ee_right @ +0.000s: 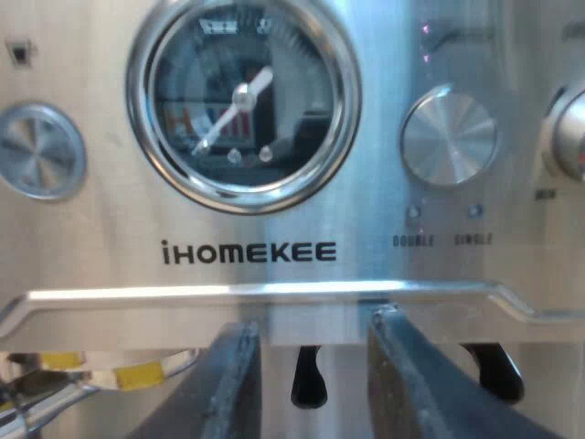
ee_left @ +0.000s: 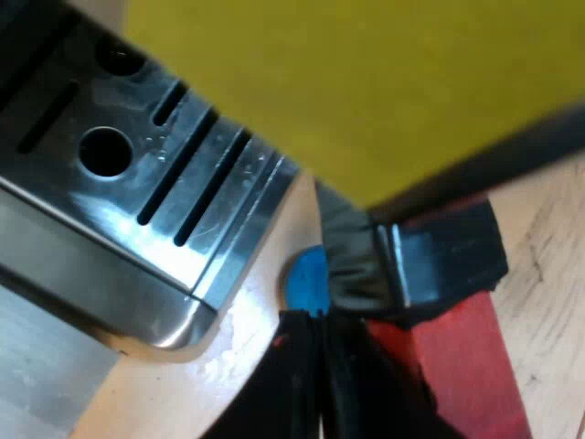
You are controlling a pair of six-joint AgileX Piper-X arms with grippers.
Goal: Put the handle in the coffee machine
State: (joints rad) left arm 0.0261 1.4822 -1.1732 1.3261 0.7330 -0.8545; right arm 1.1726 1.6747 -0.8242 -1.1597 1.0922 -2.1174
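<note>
1. The left gripper (ee_left: 320,315) hangs by the corner of the drip tray (ee_left: 137,183). Its fingers (ee_left: 274,393) are pressed near together and appear to pinch the handle (ee_left: 466,366) at its red end, though the contact itself is hidden behind them.
2. The handle's long axis runs from five o'clock of those fingertips, where the red end is, up toward one o'clock. There the dark shaft passes under a blurred yellow shape (ee_left: 366,82).
3. The drip tray lies at ten o'clock from the left fingertips, so I judge the machine's front to be that way. A blue tamper (ee_left: 306,274) stands on the wooden table (ee_left: 548,265) at twelve o'clock, just beyond the fingertips and beside the tray's corner.
4. The right gripper (ee_right: 315,325) faces the espresso machine (ee_right: 91,265) at its front panel, fingers spread with nothing between them. The gauge (ee_right: 242,101) is at twelve o'clock and a round knob (ee_right: 448,137) at two o'clock.
5. Under the panel's lower edge, at eight o'clock from the right gripper, a yellow patch (ee_right: 137,373) sits on a metal rim.
6. The left arm is the nearer one and should do the placing. The move calls for raising the holder's head under that lower edge, then swinging the handle to lock.
</note>
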